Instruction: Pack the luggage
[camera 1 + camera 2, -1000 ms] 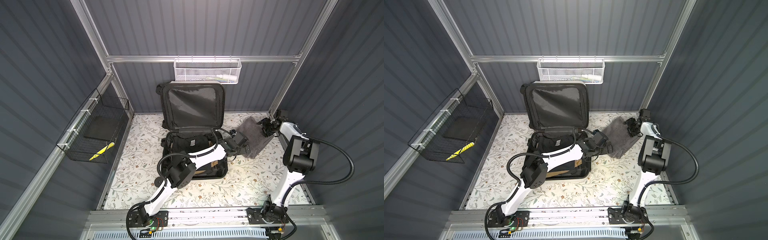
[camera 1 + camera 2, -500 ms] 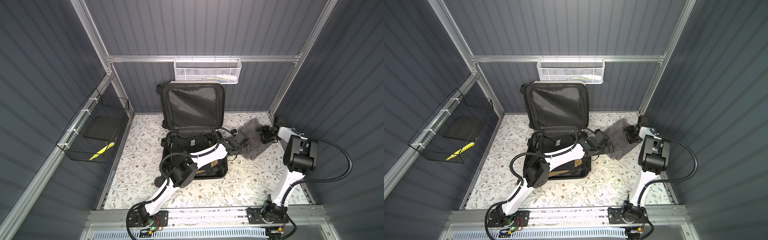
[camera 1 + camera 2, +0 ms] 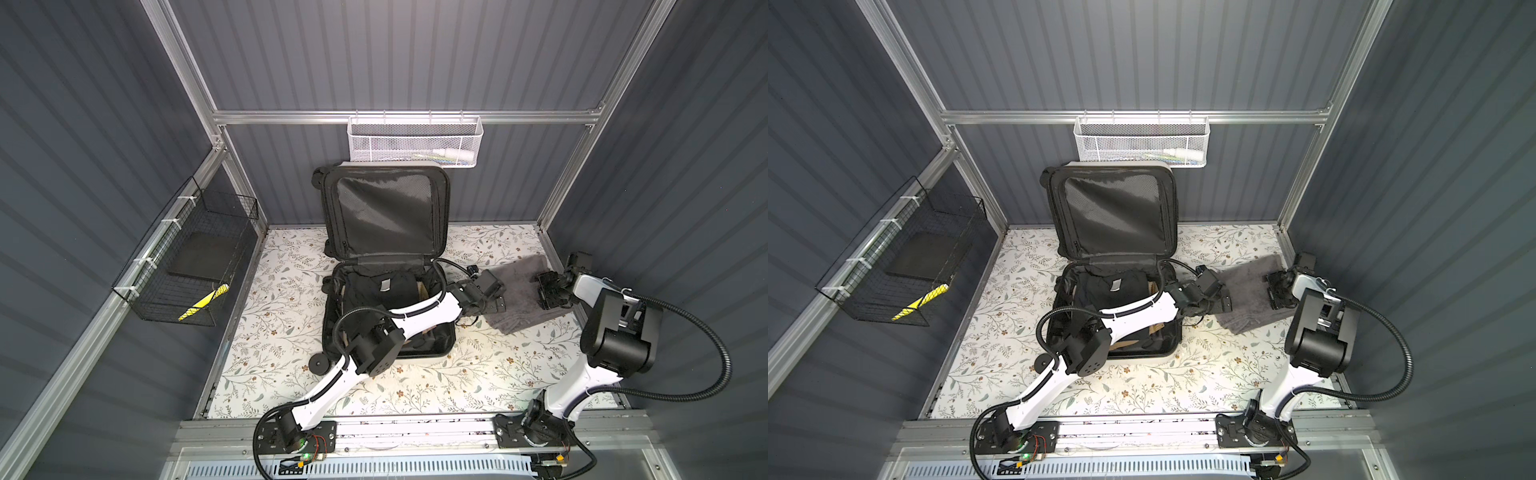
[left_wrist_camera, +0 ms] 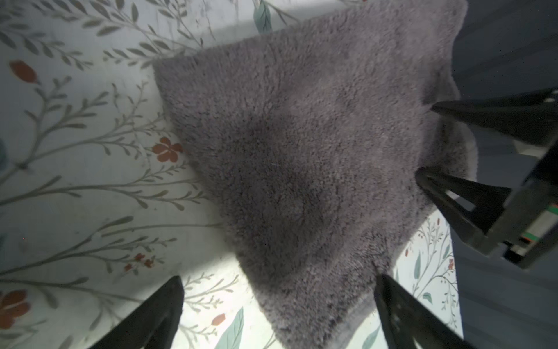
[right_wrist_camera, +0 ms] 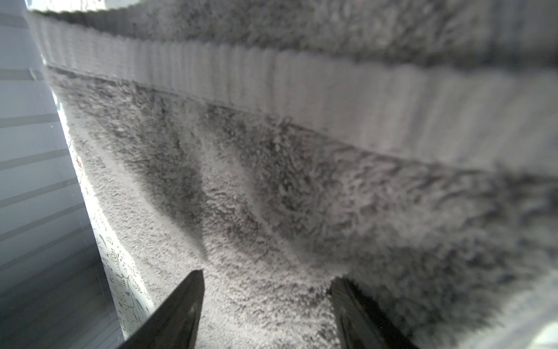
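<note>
While lying open: luggage (image 3: 386,220) with towel (image 3: 519,286) alongside

Both top views: shows luggage open on floral mat (image 3: 291,332), toward its rear, towel just beside it; left gripper (image 3: 496,305) and right gripper (image 3: 548,291) at opposite towel edges. Left wrist: shows own jaws wide apart over towel (image 4: 302,166). Right wrist: shows own jaws apart on towel (image 5: 271,196)

Clothing (image 3: 382,286) in the luggage (image 3: 384,216); towel (image 3: 519,286) on the table (image 3: 478,374) just to its right.

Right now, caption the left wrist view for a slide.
Open left gripper above the grey towel on the floral tabletop; open right gripper at its edge.
</note>
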